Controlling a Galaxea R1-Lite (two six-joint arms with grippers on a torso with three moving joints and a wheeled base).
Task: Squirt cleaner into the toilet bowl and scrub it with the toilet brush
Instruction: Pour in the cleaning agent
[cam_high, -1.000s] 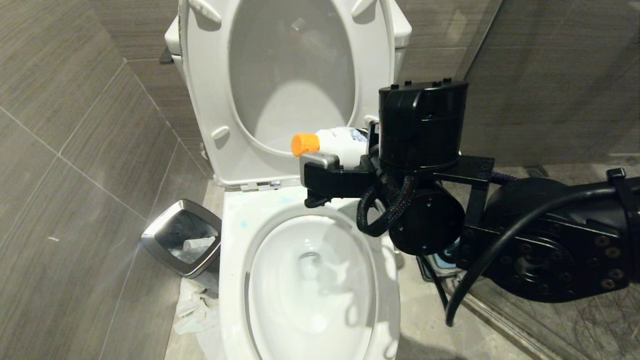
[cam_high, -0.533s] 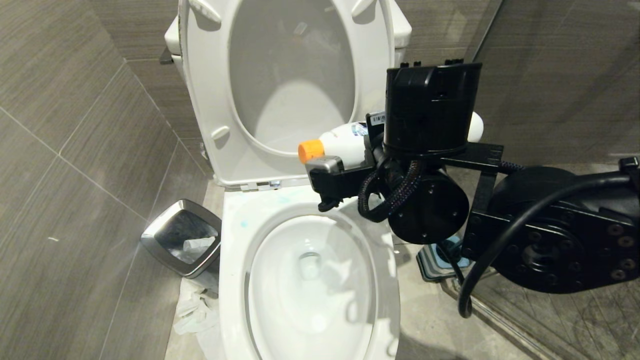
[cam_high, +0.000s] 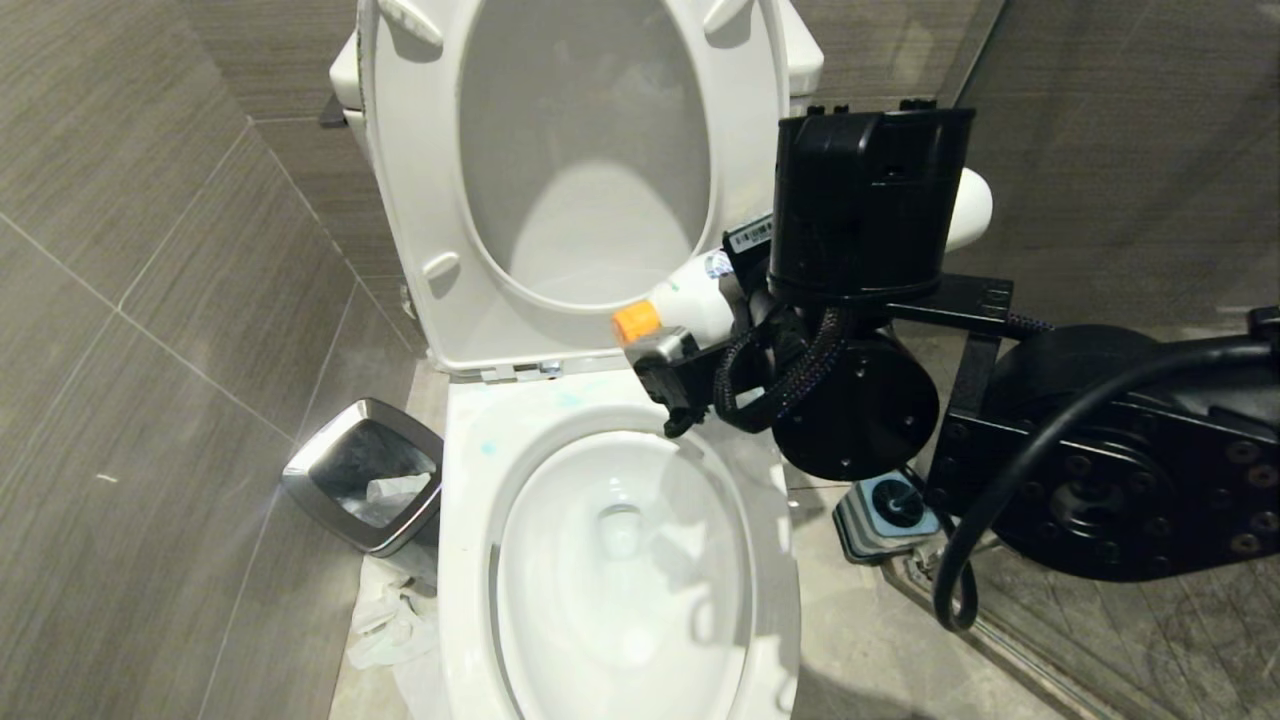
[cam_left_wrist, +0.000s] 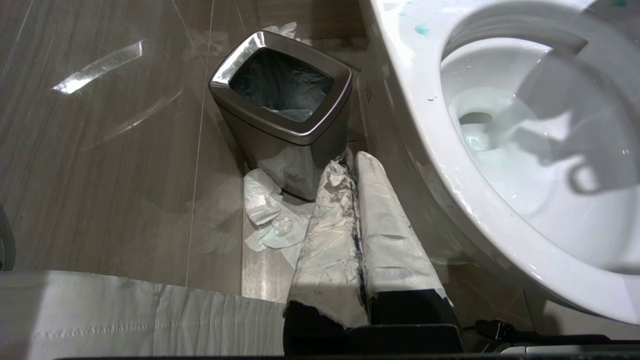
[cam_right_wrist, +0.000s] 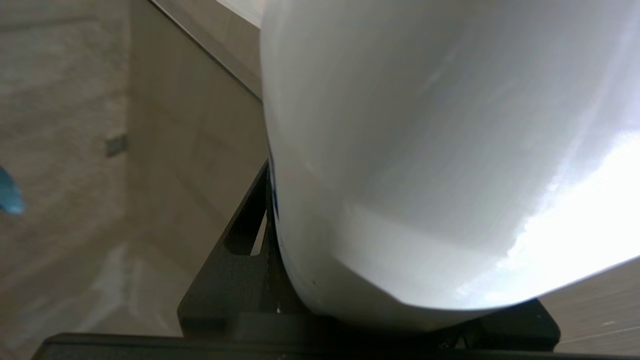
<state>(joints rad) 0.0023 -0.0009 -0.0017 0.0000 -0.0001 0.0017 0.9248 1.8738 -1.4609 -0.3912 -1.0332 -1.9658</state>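
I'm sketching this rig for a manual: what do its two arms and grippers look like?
The right arm is matte black with round bolted joint housings, a braided cable loop and a thick smooth black cable. The left gripper has long black fingers wrapped in white paper.

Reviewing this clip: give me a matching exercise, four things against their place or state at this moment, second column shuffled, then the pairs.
Things:
1. cleaner
2. waste bin
3. toilet seat
4. brush holder

Places or states:
A. raised upright against the tank
B. on the floor on the robot's right of the toilet bowl
C. held in the right pincer, orange cap tilted down over the bowl
D. on the floor on the robot's left of the bowl, beside crumpled paper

Pairs: 1-C, 2-D, 3-A, 4-B
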